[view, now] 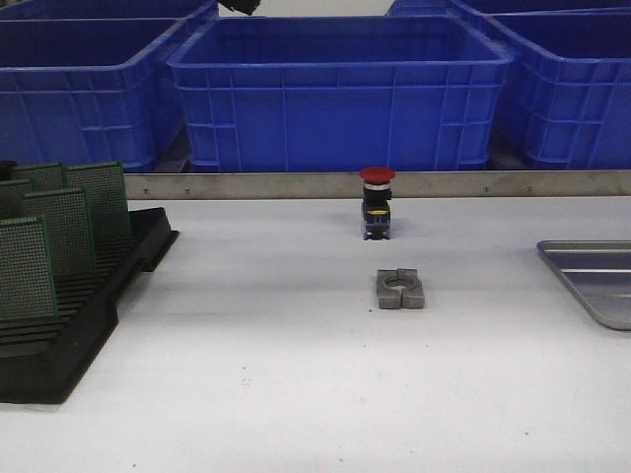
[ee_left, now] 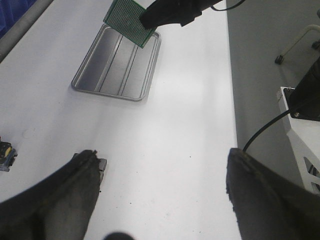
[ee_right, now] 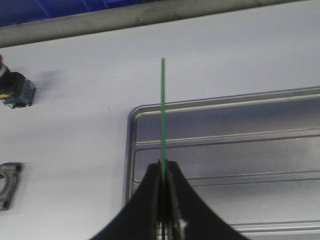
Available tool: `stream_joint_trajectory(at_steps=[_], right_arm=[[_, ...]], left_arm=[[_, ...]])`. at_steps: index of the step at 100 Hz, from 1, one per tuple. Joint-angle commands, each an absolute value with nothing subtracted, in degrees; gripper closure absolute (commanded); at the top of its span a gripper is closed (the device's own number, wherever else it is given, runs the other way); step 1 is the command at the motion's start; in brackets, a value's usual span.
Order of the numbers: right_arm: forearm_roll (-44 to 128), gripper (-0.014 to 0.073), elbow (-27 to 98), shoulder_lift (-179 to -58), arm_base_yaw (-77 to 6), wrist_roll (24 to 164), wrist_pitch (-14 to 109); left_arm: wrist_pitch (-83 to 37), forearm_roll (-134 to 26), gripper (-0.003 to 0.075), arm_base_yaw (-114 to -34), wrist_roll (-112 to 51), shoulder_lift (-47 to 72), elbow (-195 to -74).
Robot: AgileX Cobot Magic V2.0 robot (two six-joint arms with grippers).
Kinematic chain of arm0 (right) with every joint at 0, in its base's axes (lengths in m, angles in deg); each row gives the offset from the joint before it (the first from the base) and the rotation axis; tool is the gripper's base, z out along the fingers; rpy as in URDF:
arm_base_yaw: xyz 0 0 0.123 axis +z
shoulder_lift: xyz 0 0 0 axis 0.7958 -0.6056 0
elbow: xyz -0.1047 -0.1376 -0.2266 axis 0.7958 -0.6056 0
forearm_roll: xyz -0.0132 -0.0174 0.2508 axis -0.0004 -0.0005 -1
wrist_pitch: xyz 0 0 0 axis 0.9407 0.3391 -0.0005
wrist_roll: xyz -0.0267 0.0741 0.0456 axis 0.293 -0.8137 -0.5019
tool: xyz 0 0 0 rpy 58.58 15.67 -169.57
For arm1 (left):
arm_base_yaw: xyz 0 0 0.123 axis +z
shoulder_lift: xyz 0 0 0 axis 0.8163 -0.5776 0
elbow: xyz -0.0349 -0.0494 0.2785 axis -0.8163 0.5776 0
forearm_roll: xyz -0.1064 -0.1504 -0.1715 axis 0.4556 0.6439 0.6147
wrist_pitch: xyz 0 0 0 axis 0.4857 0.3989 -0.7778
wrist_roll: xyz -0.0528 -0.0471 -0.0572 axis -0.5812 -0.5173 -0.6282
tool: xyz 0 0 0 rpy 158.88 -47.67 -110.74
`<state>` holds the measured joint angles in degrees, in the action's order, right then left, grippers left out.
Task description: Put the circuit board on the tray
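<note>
Board [ee_left: 129,21], green and perforated, hangs above the tray [ee_left: 116,62], clamped in the right gripper [ee_right: 162,172]; that arm's own camera shows it edge-on as a thin green line rising from between the two black fingers [ee_right: 146,200], which are pressed together on its lower edge. In the left wrist view the board is tilted, one corner over the tray's rim, and it does not touch the metal. The tray is empty, a grey ridged pan lying on the white table [view: 296,374] at the far right of the front view, where only part of it [view: 592,276] shows.

The left gripper [ee_left: 162,192] is spread wide with nothing between its dark fingers, poised over bare table.

Near the table's middle stand a red-capped button [view: 377,202] and, just in front of it, a grey clamp block [view: 400,289]. At the left a black rack [view: 74,315] holds more green boards [view: 59,227] upright in its slots. Blue bins [view: 340,89] line the back behind a metal rail.
</note>
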<state>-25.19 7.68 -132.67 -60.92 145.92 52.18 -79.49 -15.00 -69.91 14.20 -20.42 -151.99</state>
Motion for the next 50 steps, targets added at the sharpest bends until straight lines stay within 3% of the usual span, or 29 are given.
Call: stream_joint_trajectory(at_steps=[1, 18, 30, 50], right_arm=[[-26.5, 0.0662, 10.6, -135.4, -61.1, 146.2, 53.1], [-26.6, 0.0655, 14.8, -143.0, -61.1, 146.2, 47.4], [-26.6, 0.0604, 17.4, -147.1, -61.1, 146.2, 40.3], [-26.8, 0.0495, 18.5, -149.8, -61.1, 146.2, 43.7]], left_arm=[[-80.2, -10.4, 0.0217, -69.7, 13.8, -18.2, -153.7], [-80.2, -10.4, 0.0217, -69.7, 13.8, -18.2, -153.7], [-80.2, -10.4, 0.0217, -69.7, 13.8, -18.2, -153.7], [-80.4, -10.4, 0.0217, -69.7, 13.8, -18.2, -153.7]])
